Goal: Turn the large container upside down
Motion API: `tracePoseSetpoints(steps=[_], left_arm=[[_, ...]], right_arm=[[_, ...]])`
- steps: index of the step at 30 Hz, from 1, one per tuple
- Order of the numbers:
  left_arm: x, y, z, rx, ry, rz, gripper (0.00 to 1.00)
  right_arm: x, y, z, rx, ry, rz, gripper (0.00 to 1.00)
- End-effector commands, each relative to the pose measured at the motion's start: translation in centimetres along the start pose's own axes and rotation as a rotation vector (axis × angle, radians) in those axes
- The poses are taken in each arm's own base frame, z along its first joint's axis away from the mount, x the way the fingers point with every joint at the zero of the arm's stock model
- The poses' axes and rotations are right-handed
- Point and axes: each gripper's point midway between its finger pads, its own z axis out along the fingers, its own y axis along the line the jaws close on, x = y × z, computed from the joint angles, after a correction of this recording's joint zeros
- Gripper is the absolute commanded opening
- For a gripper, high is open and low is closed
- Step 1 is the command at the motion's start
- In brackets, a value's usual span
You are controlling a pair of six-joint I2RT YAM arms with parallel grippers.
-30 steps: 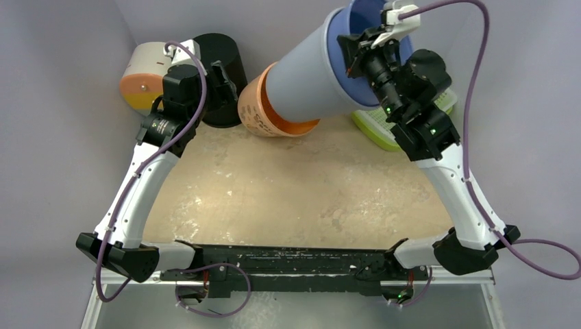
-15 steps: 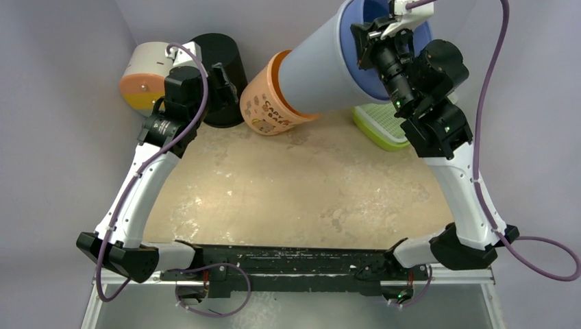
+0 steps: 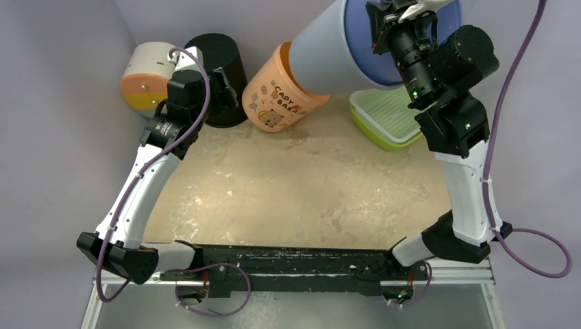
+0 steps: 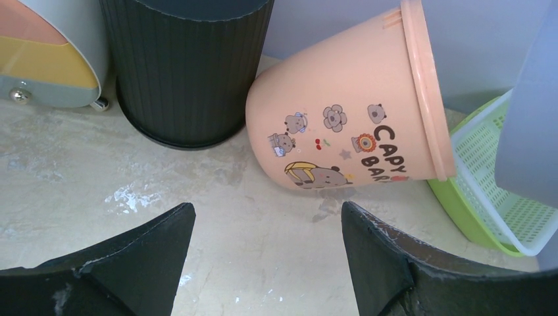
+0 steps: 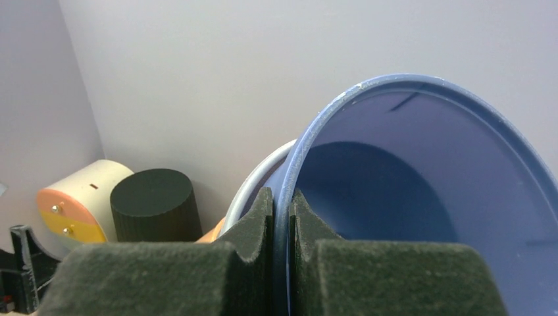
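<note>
I read the right gripper [image 5: 281,201] as clenched on the rim of the large blue container [image 3: 336,48], one finger inside the wall and one outside. The container is held off the table [image 3: 274,192] at the far right, tilted, mouth up towards the arm, closed end down at the mouth of the leaning orange bucket [image 3: 277,96]. The left gripper [image 4: 266,220] hangs released, jaws wide on nothing, high over the table facing the bucket and the black bin [image 4: 187,66]

Beige table [image 3: 288,195] bears black bin [image 3: 226,55], orange bucket [image 3: 277,99], green tray [image 3: 389,118].
</note>
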Motion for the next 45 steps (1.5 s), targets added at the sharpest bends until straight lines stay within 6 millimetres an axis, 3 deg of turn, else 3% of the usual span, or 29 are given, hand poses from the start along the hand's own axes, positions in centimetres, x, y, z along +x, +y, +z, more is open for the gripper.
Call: tracePoseSetpoints(steps=[1,9,15,20,24,28,33,37,40,45], left_arm=[[-1.7,-0.1,-0.4,-0.002,-0.056,-0.006,0.79],[-2.2,0.0,-0.3,-0.022,-0.062,-0.009,0.79],[-2.1,0.1,-0.4,-0.023,-0.058,-0.01,0.79],[-2.0,0.2,-0.3,-0.032,-0.054,-0.005,0.79],[-1.9,0.2,-0.2,-0.033,-0.052,-0.003,0.79],[-2.3,0.2,-0.4,-0.034,-0.062,-0.005,0.79],[-2.4,0.2,-0.6,-0.034,-0.064,-0.004,0.79],[-2.2,0.3,-0.7,-0.033,-0.061,-0.005,0.79],[-2.0,0.4,-0.7,-0.034,-0.057,-0.002,0.79],[-1.7,0.6,-0.7,-0.037,-0.055,-0.003,0.79]], right_arm=[[-9.7,-0.7,-2.6,-0.053,-0.296,0.035,0.0],[-10.7,0.4,-3.4,-0.13,-0.326,0.083,0.0],[-9.6,1.3,-3.4,-0.167,-0.3,0.111,0.0],[-12.3,1.0,-4.7,-0.187,-0.365,0.127,0.0],[-13.0,1.9,-5.6,-0.253,-0.371,0.188,0.0],[-10.6,4.0,-5.7,-0.342,-0.29,0.282,0.0],[-4.3,6.4,-5.3,-0.389,-0.146,0.412,0.0],[-0.5,7.1,-5.4,-0.373,-0.07,0.469,0.0],[-0.1,7.1,-5.4,-0.368,-0.05,0.462,0.0],[-3.2,5.6,-6.0,-0.341,-0.074,0.407,0.0]])
